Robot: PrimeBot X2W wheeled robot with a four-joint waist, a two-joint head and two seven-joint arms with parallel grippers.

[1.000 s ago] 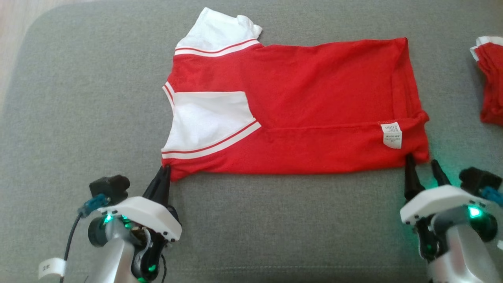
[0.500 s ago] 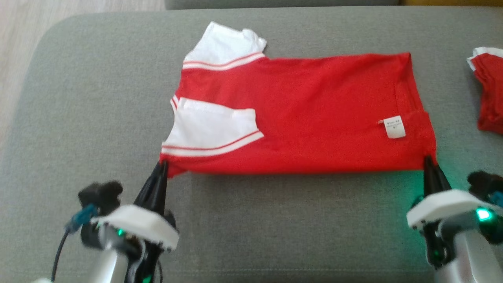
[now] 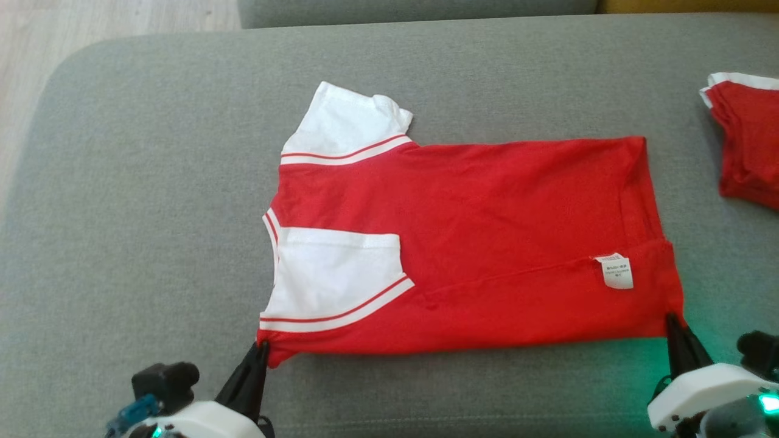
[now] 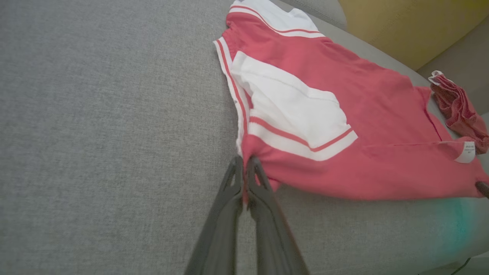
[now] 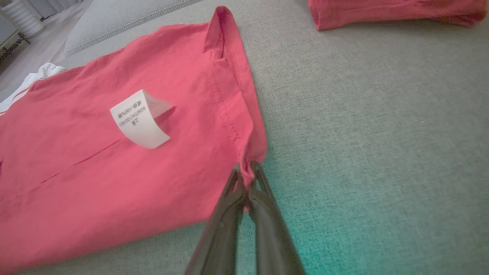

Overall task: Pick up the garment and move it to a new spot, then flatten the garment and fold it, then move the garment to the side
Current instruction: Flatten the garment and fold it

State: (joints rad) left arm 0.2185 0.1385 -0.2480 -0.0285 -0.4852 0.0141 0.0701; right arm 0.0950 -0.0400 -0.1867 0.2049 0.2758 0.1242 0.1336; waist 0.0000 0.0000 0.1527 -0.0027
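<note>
The garment (image 3: 487, 243), a red T-shirt with white striped sleeves, lies folded lengthwise on the grey couch cushion (image 3: 152, 213), its white care label (image 3: 616, 271) facing up near the right end. My left gripper (image 3: 261, 350) is shut on the garment's near left corner (image 4: 252, 162), just below the white sleeve (image 4: 294, 107). My right gripper (image 3: 671, 319) is shut on the near right hem corner (image 5: 250, 164). In the right wrist view the garment (image 5: 95, 164) spreads left of my fingers, the label (image 5: 139, 120) curling up.
A smaller bundled red piece with white trim (image 3: 745, 146) lies at the cushion's right edge, also in the left wrist view (image 4: 458, 109) and right wrist view (image 5: 393, 11). Wooden floor (image 3: 91, 24) shows beyond the cushion's far left. A second cushion (image 3: 414, 9) sits behind.
My right gripper has shut on the garment's hem corner; a second ago its fingers stood apart. The head camera has tilted, so the whole scene sits lower in view.
</note>
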